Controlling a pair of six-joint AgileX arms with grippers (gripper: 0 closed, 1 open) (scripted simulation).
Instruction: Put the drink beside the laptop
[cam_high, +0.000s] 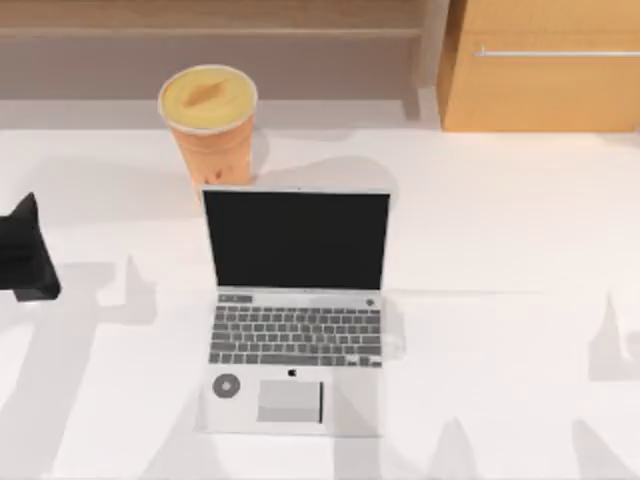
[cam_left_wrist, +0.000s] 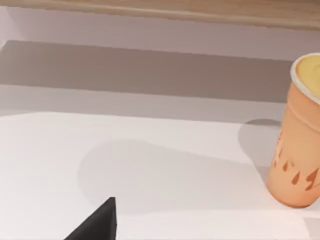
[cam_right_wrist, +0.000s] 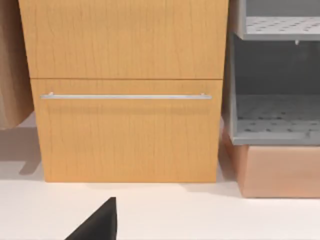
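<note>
One drink (cam_high: 210, 120) stands upright near the tabletop's (cam_high: 500, 250) far edge, just behind the laptop's (cam_high: 295, 310) screen. Likely light, thin-walled, crushable: grip mid-wall, gently. Left pincer (cam_high: 25, 255) at left edge, spread indeterminable.

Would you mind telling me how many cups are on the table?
1: the drink stands upright behind the laptop's back left corner, toward the table's far edge.

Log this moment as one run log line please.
drink upright behind laptop, ungrasped | left end effector at table's left edge, apart from drink | step: pick pending
</note>
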